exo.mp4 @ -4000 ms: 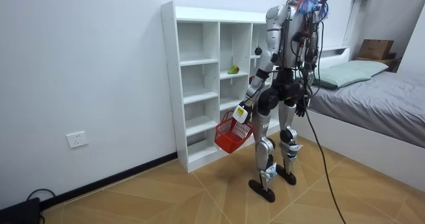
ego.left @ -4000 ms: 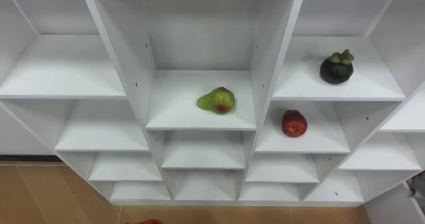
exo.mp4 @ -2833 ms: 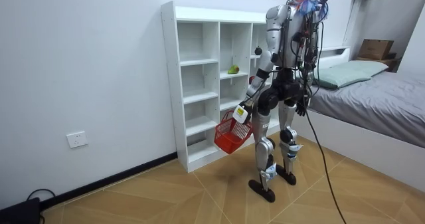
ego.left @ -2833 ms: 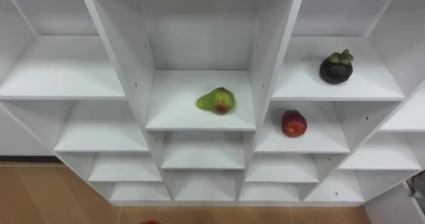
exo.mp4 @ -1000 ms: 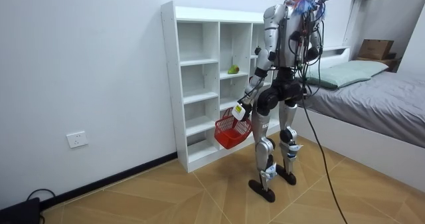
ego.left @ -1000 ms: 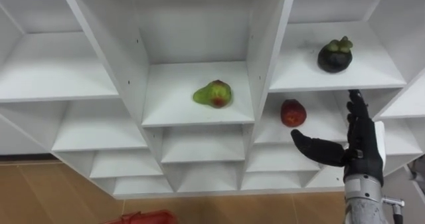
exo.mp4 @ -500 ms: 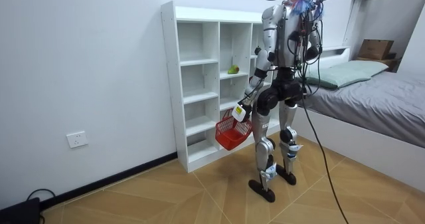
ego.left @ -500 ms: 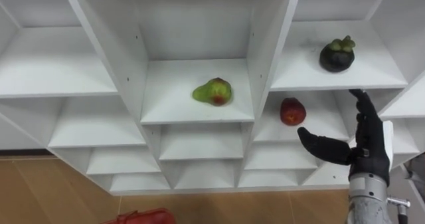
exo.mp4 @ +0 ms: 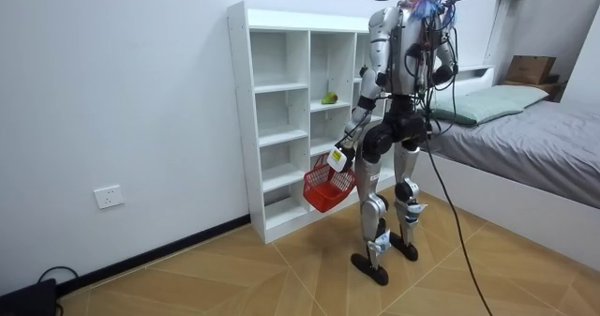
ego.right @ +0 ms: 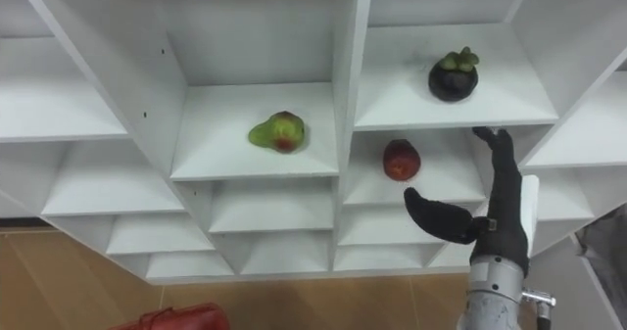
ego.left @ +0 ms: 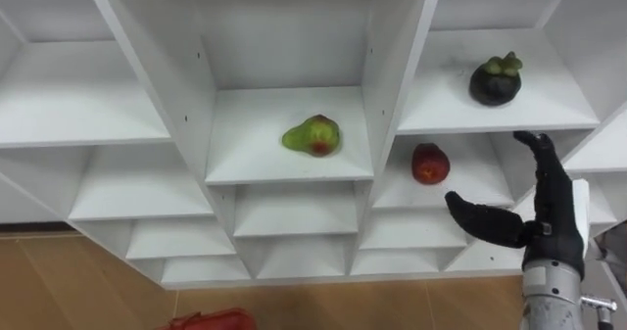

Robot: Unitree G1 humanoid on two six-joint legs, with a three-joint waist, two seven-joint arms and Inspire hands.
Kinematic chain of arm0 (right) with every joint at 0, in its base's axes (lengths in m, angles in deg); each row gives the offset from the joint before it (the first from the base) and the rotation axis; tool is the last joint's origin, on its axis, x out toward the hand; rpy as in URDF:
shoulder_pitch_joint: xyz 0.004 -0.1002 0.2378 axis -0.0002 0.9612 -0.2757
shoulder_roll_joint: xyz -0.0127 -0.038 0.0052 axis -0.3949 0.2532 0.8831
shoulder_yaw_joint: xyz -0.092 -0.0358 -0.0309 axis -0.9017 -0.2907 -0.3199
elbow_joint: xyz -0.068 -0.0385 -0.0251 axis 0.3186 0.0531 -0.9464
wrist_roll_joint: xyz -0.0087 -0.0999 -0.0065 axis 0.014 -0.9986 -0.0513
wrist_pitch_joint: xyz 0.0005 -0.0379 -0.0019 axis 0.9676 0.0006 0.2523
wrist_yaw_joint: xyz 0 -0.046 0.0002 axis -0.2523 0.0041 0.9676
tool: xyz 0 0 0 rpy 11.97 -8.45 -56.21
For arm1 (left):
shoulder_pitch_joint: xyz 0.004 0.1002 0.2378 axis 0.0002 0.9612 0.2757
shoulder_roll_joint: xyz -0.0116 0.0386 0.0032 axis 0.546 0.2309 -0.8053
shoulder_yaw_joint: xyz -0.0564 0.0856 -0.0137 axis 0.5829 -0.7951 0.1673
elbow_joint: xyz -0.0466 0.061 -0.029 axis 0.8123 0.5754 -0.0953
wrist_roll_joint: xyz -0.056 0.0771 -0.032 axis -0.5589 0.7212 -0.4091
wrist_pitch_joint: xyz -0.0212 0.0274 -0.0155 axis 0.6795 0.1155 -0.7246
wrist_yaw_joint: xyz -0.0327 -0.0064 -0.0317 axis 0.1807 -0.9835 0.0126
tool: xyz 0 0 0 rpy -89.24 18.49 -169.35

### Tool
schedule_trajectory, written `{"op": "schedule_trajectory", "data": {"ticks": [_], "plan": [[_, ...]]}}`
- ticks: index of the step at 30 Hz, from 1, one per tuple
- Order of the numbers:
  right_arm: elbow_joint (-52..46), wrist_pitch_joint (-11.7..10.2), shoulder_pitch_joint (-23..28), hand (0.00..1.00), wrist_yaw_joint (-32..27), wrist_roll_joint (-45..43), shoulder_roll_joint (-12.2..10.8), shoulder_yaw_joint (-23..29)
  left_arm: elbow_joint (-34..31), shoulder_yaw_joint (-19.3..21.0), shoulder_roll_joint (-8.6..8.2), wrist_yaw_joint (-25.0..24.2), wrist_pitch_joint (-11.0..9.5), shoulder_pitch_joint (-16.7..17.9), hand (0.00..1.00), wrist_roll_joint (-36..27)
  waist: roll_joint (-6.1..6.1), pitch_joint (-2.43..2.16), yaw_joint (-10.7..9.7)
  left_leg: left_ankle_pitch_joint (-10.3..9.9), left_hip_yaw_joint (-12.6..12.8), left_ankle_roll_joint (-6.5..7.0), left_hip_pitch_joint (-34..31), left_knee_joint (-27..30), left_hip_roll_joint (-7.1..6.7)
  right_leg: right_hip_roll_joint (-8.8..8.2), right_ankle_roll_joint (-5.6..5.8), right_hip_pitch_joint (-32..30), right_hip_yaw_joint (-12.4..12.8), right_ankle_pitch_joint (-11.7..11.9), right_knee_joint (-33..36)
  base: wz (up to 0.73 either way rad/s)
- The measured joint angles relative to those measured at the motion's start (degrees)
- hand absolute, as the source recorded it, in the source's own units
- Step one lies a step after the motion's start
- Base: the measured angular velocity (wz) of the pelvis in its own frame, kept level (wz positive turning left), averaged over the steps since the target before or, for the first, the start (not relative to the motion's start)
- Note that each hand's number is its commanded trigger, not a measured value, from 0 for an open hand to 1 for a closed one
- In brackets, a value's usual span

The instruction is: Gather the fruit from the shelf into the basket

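Observation:
A white closet (ego.left: 245,149) of open shelves faces me. A green-and-red fruit (ego.left: 312,135) lies on the middle shelf. In the right column a dark mangosteen (ego.left: 495,80) sits on the upper shelf and a red apple (ego.left: 430,164) on the shelf below it. My right hand (ego.left: 544,222) is raised in front of that column, open, just right of and below the apple, apart from it. In the room view my left hand (exo.mp4: 339,157) hangs at my side, shut on the handle of a red basket (exo.mp4: 328,185), whose rim (ego.left: 211,320) shows at the bottom of my own view.
I stand close before the closet (exo.mp4: 281,91) on a wooden floor. A bed (exo.mp4: 534,128) lies on the room view's right, behind me. The other shelf compartments hold nothing.
My right hand has risen into view in front of the right column and drifted slightly right. More of the basket's rim has come into view at the bottom. The fruits have not moved.

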Motion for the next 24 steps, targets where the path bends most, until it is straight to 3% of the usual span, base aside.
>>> {"op": "schedule_trajectory", "data": {"ticks": [2, 4, 7, 13, 24], "plan": [[-3.7, -1.3, 0.2, 0.0, -0.3, -0.1, 0.1, 0.0, 0.0, -0.2, 0.03, 0.1, -0.1, 0.4, 1.0, -0.6, 0.15, -0.1, -0.3, 0.0, 0.3, 0.0, 0.1, 0.0, 0.01, 0.02, 0.0, -0.1, 0.2, 0.0, 0.0, -0.08], [-9.0, -5.4, 0.1, 0.0, -1.5, -0.6, 1.1, -0.3, -0.1, -2.2, 0.68, 0.3, -0.1, 0.3, 1.0, -0.6, 0.1, -0.19, -0.7, 0.0, 0.6, 0.0, 0.4, 0.0, 0.02, 0.08, 0.0, 0.1, 0.5, 0.0, 0.0, -0.07], [-11.2, -8.4, 0.1, 0.0, -2.3, -2.6, 1.3, -0.8, -0.2, -3.9, 1.31, 0.9, -0.1, 0.3, 1.0, -0.6, -0.22, -0.38, -0.8, 0.0, 0.7, 0.0, 1.2, 0.0, 0.06, 0.16, 0.0, 0.8, 0.8, 0.0, -0.1, 0.0], [-11.2, -8.7, 0.2, 0.0, -2.5, -5.0, 1.1, -3.3, -0.3, -5.0, 1.3, 1.6, -0.1, 0.2, 1.0, -1.7, -0.03, -0.28, -1.2, 0.0, 0.7, 0.02, 1.2, -0.1, 0.06, 0.28, 0.11, 0.7, 1.3, 0.3, -0.1, -0.01], [-11.2, -8.7, 0.6, 0.0, -2.7, -5.0, 1.2, -3.3, -0.3, -5.2, 1.24, 1.5, -0.1, 0.2, 1.0, -2.8, 0.26, -0.13, -1.2, 0.0, 0.7, 0.04, 0.8, -0.4, 0.1, 0.39, 0.04, 0.0, 1.3, 0.4, -0.2, 0.0]]}}
